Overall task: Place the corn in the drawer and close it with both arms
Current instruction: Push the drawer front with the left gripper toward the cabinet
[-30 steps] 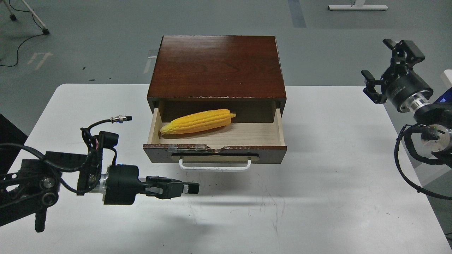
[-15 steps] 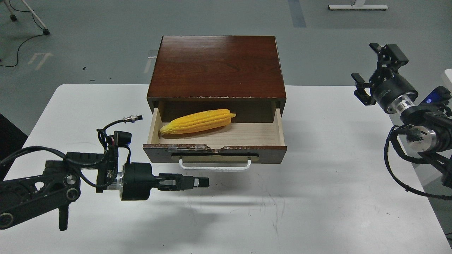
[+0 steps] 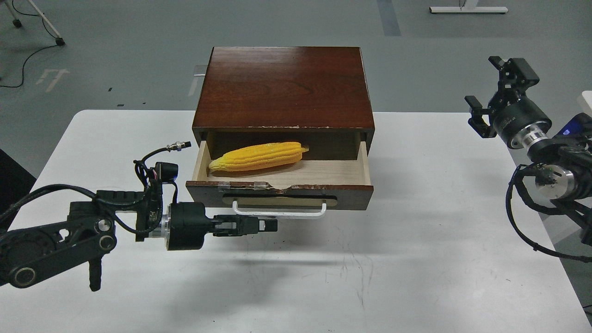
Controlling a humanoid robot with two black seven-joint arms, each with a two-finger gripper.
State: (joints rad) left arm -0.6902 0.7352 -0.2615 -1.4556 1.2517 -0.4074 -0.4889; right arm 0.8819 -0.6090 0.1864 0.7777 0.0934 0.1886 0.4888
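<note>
The yellow corn [image 3: 257, 157] lies inside the open drawer [image 3: 351, 198], on its pale wood floor toward the left, tapered end pointing left. The drawer sticks out of the dark brown cabinet [image 3: 284, 88]. My left gripper [image 3: 269, 225] reaches in from the left, fingers together and level, its tip just under the white bar handle [image 3: 296, 214] and close against the drawer front. My right gripper [image 3: 495, 90] is open and empty, raised in the air past the table's right edge, well apart from the drawer.
The cabinet stands at the back middle of the white table [image 3: 416, 259]. Black cables loop around both arms. Grey floor lies behind, with a stand's legs at far left and a white frame at top right.
My left gripper moved right and forward up to the drawer front, and the drawer has slid in a little with the corn. My right gripper shifted slightly and stays raised and open.
</note>
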